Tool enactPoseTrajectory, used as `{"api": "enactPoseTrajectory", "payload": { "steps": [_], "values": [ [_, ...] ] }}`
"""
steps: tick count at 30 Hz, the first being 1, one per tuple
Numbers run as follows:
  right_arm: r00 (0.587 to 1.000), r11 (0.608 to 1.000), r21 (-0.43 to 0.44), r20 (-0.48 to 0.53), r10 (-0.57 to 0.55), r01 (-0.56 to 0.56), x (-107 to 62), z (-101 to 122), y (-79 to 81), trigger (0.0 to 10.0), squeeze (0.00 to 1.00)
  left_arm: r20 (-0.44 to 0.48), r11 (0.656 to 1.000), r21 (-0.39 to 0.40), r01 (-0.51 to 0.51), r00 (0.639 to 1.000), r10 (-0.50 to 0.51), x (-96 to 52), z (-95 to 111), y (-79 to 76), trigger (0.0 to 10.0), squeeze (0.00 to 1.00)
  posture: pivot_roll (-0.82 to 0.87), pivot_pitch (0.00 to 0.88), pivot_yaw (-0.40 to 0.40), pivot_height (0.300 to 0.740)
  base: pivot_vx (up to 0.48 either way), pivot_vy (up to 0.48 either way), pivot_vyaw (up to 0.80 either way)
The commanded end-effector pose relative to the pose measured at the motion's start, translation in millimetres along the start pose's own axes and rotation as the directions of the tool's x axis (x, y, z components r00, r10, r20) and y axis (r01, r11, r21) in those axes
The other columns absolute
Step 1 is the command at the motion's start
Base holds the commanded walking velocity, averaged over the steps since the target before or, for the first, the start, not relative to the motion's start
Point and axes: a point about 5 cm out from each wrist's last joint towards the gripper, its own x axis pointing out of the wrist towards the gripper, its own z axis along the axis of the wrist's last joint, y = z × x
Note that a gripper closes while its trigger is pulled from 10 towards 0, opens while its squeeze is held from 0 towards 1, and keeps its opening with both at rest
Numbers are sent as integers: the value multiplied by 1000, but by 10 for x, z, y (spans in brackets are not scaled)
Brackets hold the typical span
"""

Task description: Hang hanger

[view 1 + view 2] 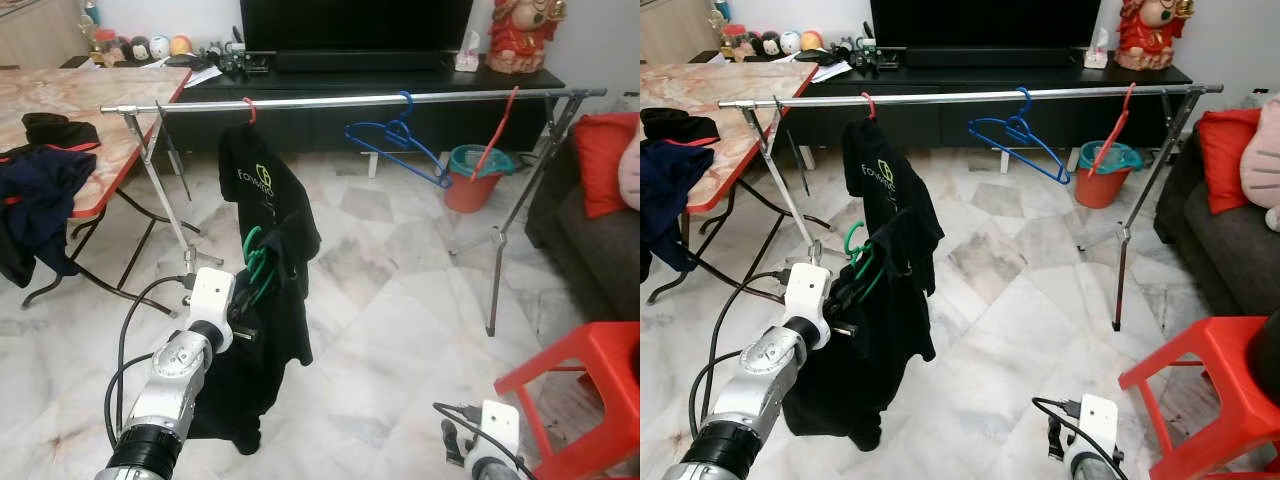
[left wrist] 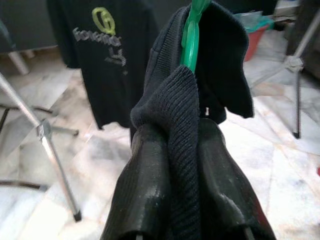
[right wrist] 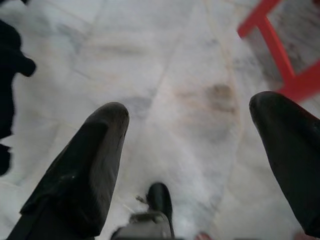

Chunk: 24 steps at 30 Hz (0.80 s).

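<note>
Green plastic shows between dark folds: the green hanger [image 1: 256, 262] carries a dark garment [image 1: 262, 350], and the left pincer [image 1: 240, 318] is clenched on the knit collar and the hanger's neck, as the left wrist view makes plain. It holds this load up in front of the robot, below and short of the rail [image 1: 350, 101] of the drying rack, just in front of a black T-shirt [image 1: 256, 190] that already hangs there on a red hanger [image 1: 249, 108]. Farther along the rail hang a bare blue hanger [image 1: 398, 140] and another red one [image 1: 495, 135].

The right pincer [image 3: 187, 150] hangs low over the marble floor [image 1: 400, 300], fingers spread wide and gripping nothing, near a red stool [image 1: 590, 390].

By my reading the carrying step is in hand; hooking is not yet done. The next move calls for raising the hook above the rail, reaching forward to the free stretch between the black T-shirt and the blue hanger, lowering until the hook seats, then letting go.
</note>
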Motion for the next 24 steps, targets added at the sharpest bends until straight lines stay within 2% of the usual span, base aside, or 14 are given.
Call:
{"api": "enactPoseTrajectory", "payload": {
  "steps": [1,3,9,12,14,15,18,24],
  "values": [
    [1000,1000,2,-26,-17,17,-10,-47,-58,10000,0,37,999,20,-40,999,39,19,65,29,10000,0,-158,0,-1,740,0,0,0],
    [999,1000,-14,-36,-15,14,-14,-67,-73,10000,0,36,998,29,-56,998,55,0,50,47,10000,0,-132,0,-10,740,0,0,0],
    [998,1000,-6,-63,-30,29,-29,-127,-106,10000,0,9,975,17,-220,975,220,-182,-132,279,10000,0,-92,0,-24,740,0,0,0],
    [997,1000,-14,-69,-21,20,-32,-140,-107,10000,0,2,965,2,-262,965,262,-248,-186,319,10000,0,-86,0,-25,740,0,0,0],
    [997,1000,-15,-70,-20,19,-34,-144,-110,10000,0,1,963,-3,-268,963,268,-260,-198,321,10000,0,-83,0,-25,740,0,0,0],
    [997,1000,-8,-70,-28,28,-37,-145,-148,10000,0,6,959,-3,-283,959,283,-321,-240,313,10000,0,-72,0,-25,740,0,0,0],
    [997,999,-5,-71,-43,42,-42,-150,-209,10000,0,10,960,19,-281,960,281,-377,-281,268,10000,0,-64,0,-29,740,0,0,0],
    [995,998,-1,-73,-62,62,-50,-162,-251,10000,0,12,956,37,-291,957,291,-439,-330,227,10000,0,-44,0,-37,740,0,0,0]
  ]
}}
